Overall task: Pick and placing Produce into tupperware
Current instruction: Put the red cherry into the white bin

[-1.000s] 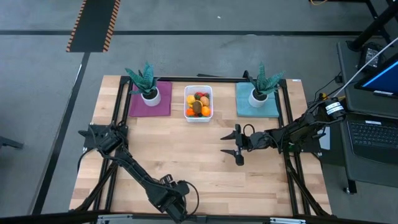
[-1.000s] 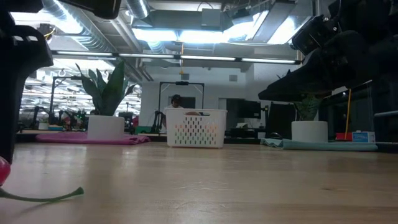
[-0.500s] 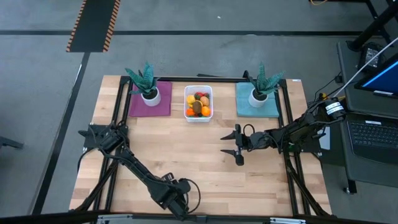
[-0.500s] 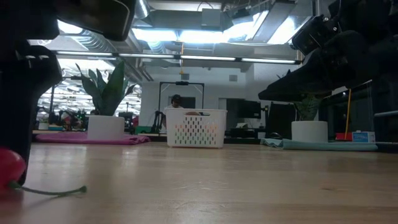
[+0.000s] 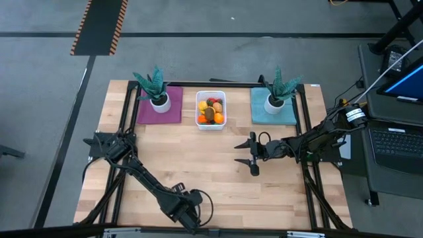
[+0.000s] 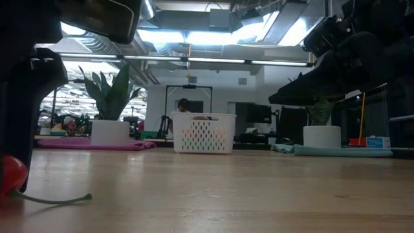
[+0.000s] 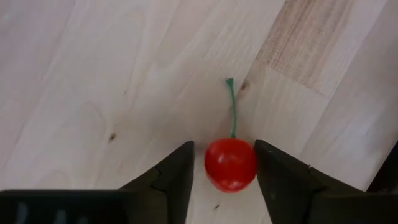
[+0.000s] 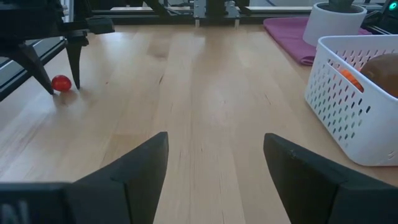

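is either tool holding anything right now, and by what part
Neither holds anything yet. The left tool straddles the red cherry body, jaws not touching; the right tool is open and empty.

A red cherry (image 7: 231, 163) with a thin green stem (image 7: 232, 107) lies on the bare wood near the table's front edge, its stem flat on the surface. Far across the table, at the middle of the back edge, the white perforated tub (image 5: 211, 110) stands upright, holding produce (image 5: 211, 111): orange, yellow, red, green and brown pieces piled together.
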Motion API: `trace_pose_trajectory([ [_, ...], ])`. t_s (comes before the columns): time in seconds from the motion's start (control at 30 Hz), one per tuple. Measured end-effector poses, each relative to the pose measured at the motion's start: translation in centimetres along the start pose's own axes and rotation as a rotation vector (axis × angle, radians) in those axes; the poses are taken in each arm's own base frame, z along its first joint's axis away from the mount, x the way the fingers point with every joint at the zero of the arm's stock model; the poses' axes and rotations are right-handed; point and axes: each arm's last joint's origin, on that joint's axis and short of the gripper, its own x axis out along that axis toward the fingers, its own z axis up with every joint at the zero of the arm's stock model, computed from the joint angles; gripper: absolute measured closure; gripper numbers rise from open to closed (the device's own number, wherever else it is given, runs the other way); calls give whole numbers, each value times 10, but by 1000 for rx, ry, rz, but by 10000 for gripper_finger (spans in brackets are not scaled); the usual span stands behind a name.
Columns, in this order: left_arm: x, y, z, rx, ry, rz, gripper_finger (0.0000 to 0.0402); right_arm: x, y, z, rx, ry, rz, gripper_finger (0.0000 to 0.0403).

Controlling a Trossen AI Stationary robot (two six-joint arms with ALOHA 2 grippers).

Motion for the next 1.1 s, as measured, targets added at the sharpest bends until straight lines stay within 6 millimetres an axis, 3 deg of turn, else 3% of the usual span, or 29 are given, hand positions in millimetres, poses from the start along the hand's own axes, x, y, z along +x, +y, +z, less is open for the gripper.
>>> trace_pose_trajectory([
  [0.3,0,0,0,-1,0,0,304,0,0,0,0,0,0,138],
  [0.57,0,0,0,-7,15,-6,287,0,0,0,0,0,0,138],
  [0.9,0,1,3,-18,43,-17,304,0,0,0,0,0,0,138],
  [1.1,-1,2,3,38,52,-26,288,0,0,0,-1,0,0,138],
])
